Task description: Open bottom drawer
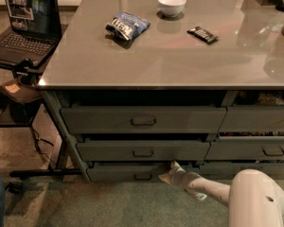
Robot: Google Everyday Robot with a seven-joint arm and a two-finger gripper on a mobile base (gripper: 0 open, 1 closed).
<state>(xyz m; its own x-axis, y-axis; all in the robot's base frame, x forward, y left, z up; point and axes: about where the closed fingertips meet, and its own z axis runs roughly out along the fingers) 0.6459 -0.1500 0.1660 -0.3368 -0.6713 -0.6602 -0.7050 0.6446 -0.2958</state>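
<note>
Left of gripper (171,172), which sits at its right end: bottom drawer (114,173), rigid, probably heavy. Hook central handle (143,176). Gripper opening: about half, closing.

Tool (167,170) at bottom drawer (117,173) front, seemingly touching.

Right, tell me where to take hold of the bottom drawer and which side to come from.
Take the small central pull handle on the bottom drawer, coming straight in at the front, low near the floor. The panel is slim and flat, so the handle looks like the only hold. The gripper sits just right of it, by the panel's end.
</note>
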